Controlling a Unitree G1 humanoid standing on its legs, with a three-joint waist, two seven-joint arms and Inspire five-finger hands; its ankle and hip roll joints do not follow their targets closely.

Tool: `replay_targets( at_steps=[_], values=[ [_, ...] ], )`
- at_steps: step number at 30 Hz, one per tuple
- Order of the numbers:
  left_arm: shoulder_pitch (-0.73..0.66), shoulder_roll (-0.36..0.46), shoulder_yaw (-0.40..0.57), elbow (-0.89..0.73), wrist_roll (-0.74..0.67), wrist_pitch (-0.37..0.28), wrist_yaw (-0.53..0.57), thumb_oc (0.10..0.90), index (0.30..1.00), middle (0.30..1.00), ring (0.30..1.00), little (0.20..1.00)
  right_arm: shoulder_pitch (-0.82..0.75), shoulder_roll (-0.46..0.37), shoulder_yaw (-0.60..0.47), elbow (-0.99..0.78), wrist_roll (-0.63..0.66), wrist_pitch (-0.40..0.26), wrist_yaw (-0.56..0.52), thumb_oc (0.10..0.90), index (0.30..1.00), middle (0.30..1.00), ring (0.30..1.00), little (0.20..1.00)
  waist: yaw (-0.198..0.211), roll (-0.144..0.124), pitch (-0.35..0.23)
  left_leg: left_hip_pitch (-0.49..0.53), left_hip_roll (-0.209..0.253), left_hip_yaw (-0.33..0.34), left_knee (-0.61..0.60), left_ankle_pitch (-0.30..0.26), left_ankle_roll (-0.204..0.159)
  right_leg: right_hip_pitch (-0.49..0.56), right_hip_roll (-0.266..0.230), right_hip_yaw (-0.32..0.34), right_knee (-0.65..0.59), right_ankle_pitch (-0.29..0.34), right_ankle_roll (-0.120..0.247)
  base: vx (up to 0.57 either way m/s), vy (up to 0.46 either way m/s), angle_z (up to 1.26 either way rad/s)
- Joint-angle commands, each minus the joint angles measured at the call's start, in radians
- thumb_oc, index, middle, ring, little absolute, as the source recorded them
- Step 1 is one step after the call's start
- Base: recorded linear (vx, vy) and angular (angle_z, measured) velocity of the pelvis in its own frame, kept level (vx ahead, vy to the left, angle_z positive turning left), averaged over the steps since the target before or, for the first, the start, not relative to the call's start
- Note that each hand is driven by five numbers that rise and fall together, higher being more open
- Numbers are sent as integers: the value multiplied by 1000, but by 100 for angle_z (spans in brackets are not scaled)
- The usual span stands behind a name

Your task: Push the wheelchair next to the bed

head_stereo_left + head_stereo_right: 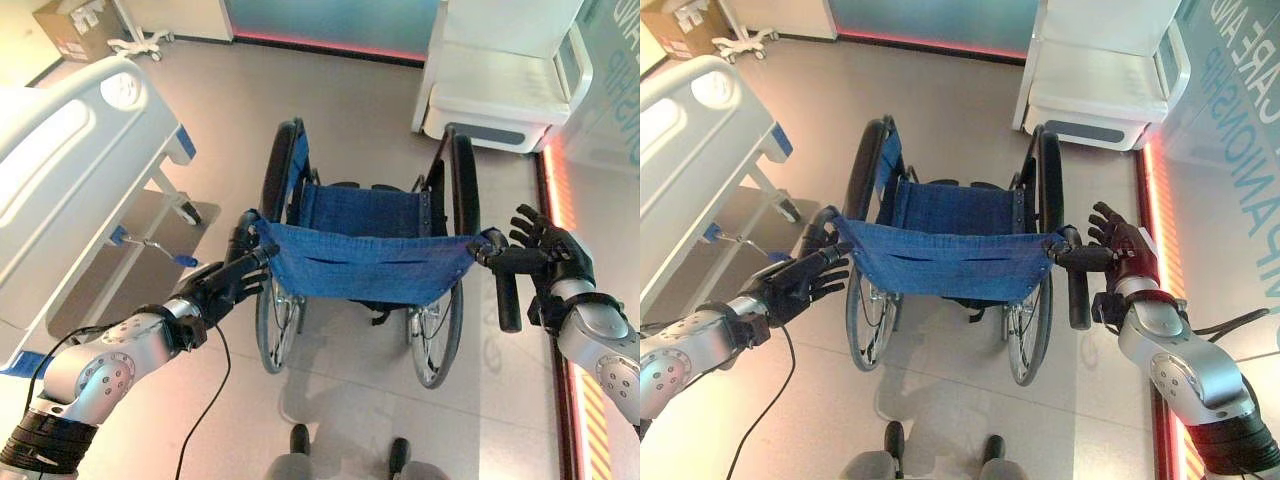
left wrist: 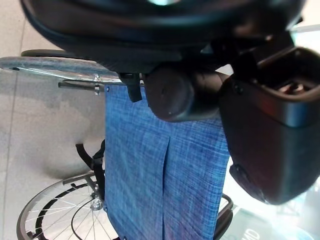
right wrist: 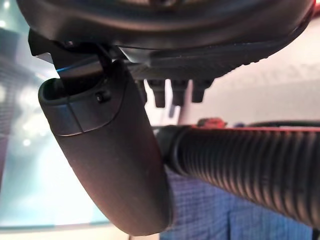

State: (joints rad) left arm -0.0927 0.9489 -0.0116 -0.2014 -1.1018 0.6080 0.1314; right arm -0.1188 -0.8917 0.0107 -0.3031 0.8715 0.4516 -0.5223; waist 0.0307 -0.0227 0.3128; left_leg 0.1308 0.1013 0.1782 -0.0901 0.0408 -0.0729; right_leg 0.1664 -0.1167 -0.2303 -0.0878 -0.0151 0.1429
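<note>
A wheelchair [image 1: 365, 250] stands directly ahead of both hands, with the bed [image 1: 70, 160] off to the left. The left hand [image 1: 222, 287] reaches the left push handle, its grasp hard to judge. The right hand [image 1: 1120, 250] has straight fingers; the ribbed handle [image 3: 250, 170] lies against its thumb.
</note>
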Motion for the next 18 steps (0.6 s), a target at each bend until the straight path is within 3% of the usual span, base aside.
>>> replay_targets(
  at_steps=[1, 9, 14, 16, 18],
  values=[
    [-103, 40, 28, -40, -13, -62, -8, 800, 900, 900, 900, 900, -91, -99, -24, -37, -57, -23, -1, 800, 900, 900, 900, 900, -24, -1, -56, -50, -15, 52, 54, -12, 25, -80, -15, 14, 41, 74, 16, 0, 0, 0],
    [-116, 39, 12, -27, 8, -84, -13, 800, 900, 900, 900, 900, -101, -65, 17, -2, -36, -28, -50, 800, 900, 900, 900, 900, -21, -1, -40, -63, -16, 50, 65, -13, 25, -90, -19, 12, 48, 74, 15, 0, 0, 0],
    [-128, 47, 9, -35, -3, -78, -6, 800, 900, 900, 900, 900, -92, -59, 4, 34, -74, 11, -168, 800, 900, 900, 900, 900, -25, 0, -40, -67, -16, 53, 67, -15, 27, -96, -19, 13, 49, 73, 13, 0, 0, 0],
    [-138, 52, 10, -34, -10, -74, -3, 800, 900, 900, 900, 900, -99, -61, -5, 46, -72, 24, -188, 800, 900, 900, 900, 900, -26, -1, -40, -68, -17, 54, 66, -16, 28, -98, -17, 15, 50, 72, 12, -17, -16, -4],
    [-144, 53, 13, -34, -18, -71, 6, 800, 900, 900, 900, 900, -106, -62, -8, 51, -44, 77, -174, 800, 900, 900, 900, 900, -30, -2, -42, -68, -19, 56, 63, -17, 28, -103, -15, 17, 51, 71, 12, -19, -10, -4]
  ],
)
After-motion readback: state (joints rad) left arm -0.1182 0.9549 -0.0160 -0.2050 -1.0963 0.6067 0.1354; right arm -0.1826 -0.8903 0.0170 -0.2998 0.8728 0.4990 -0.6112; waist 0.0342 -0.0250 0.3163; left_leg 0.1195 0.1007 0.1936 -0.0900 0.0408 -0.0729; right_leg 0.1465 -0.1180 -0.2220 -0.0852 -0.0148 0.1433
